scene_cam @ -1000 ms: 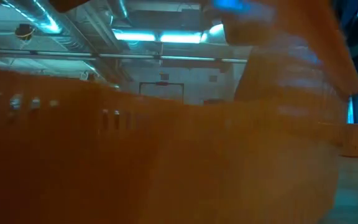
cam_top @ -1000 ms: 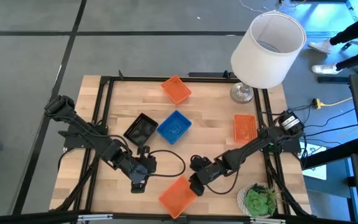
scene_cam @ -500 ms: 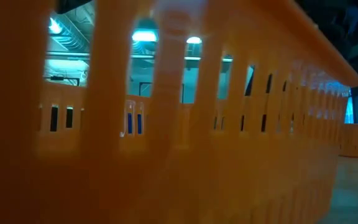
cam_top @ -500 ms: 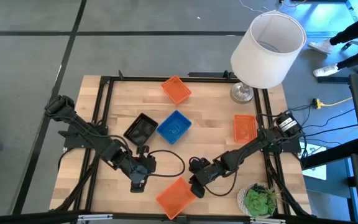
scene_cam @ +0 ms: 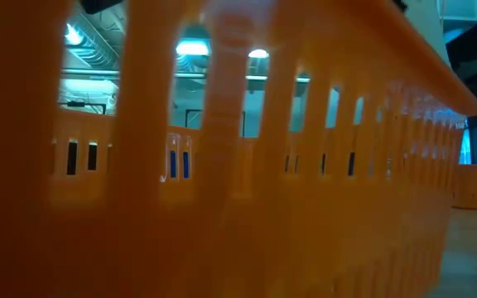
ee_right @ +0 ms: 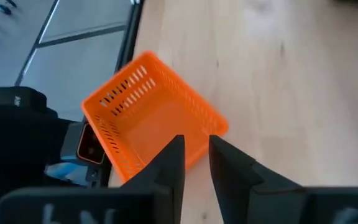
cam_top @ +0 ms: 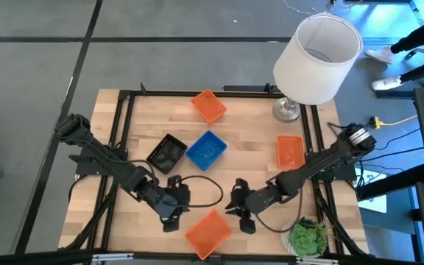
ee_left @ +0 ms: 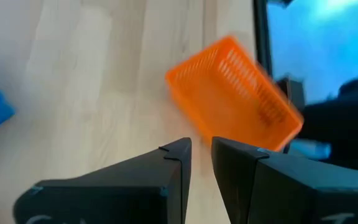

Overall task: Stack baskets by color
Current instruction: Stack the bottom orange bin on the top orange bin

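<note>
At the bottom centre of my overhead frame an orange basket [cam_top: 208,232] sits free on the table [cam_top: 256,140], flanked by the left gripper [cam_top: 172,218] and right gripper [cam_top: 246,221], each with its fingers nearly together, only a narrow gap between them and nothing held. Mid-frame I see a black basket [cam_top: 167,152] touching a blue basket [cam_top: 207,150]. Two more orange baskets lie at right [cam_top: 290,151] and top centre [cam_top: 209,106], near the white lampshade [cam_top: 318,58].

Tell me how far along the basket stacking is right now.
Nothing looks stacked yet. Three orange baskets lie apart: one at the near edge, one at the far side, one by the right rail. The blue basket and black basket sit side by side. The left gripper and right gripper flank the near orange basket, holding nothing. All stacking remains.
</note>
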Controlling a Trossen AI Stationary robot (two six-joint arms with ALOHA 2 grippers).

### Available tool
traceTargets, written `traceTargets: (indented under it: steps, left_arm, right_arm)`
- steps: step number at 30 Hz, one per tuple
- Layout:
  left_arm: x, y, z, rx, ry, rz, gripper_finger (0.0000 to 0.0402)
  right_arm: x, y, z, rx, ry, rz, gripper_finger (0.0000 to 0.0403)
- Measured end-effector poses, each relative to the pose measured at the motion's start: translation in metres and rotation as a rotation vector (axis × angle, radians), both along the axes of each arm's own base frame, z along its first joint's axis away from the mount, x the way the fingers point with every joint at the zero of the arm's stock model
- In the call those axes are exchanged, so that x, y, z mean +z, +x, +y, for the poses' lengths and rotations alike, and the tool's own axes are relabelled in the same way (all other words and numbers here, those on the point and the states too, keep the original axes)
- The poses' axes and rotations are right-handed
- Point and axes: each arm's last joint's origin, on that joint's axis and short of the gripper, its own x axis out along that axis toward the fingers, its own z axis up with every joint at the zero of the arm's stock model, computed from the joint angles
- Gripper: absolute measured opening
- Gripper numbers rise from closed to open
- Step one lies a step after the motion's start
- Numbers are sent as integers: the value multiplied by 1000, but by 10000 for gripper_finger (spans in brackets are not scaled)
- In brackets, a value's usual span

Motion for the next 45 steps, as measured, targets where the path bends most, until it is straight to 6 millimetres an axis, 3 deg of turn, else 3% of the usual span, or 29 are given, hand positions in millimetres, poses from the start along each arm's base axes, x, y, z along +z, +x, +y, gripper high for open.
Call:
traceTargets:
  steps: [6,13,19,26,34,45]
  left_arm:
    - [-14,9,-3,25,-42,47,34]
    - [-14,14,3,31,-57,54,14]
    - [-17,20,9,99,-133,88,47]
    - [-42,38,7,164,-244,173,81]
    - [-70,54,1,220,-261,199,81]
    - [-79,60,-2,230,-253,174,80]
  right_arm:
    - [32,-18,-9,-19,-77,-79,72]
    - [55,-30,-12,50,-129,-159,72]
    - [57,-33,-14,83,-181,-167,72]
    - [55,-34,-15,90,-196,-148,72]
    - [55,-34,-15,100,-199,-144,72]
    - [54,-35,-13,194,-204,-146,72]
